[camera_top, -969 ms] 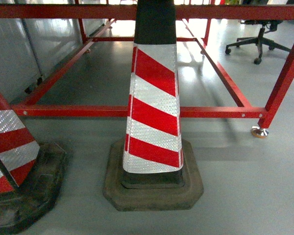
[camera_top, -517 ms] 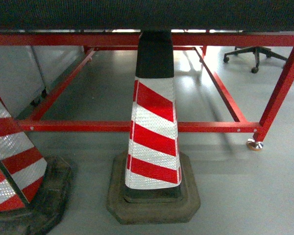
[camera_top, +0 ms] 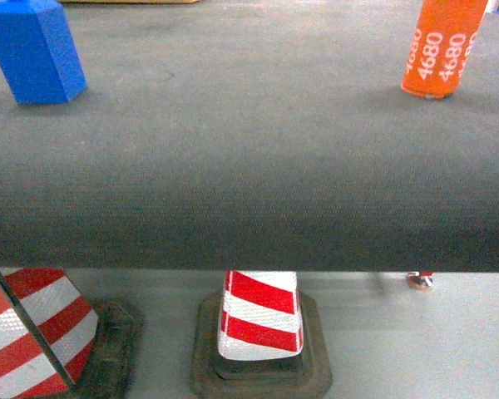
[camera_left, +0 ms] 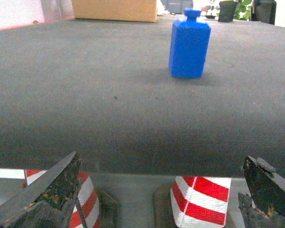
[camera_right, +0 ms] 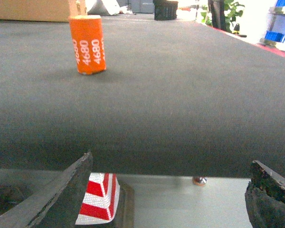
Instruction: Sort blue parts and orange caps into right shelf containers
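A blue part, a block with a short neck on top, stands upright at 10 o'clock on the dark grey table; an orange cap printed "4680" stands at 2 o'clock, well apart from it. Both grippers hang at the table's near edge, the left gripper and right gripper spread wide and empty. Below, red-and-white traffic cones stand on the grey floor. A cardboard box sits at the far edge.

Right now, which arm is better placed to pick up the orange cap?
Right. The orange cap stands ahead of the open right gripper, on the head view's right; the left gripper faces the blue part.
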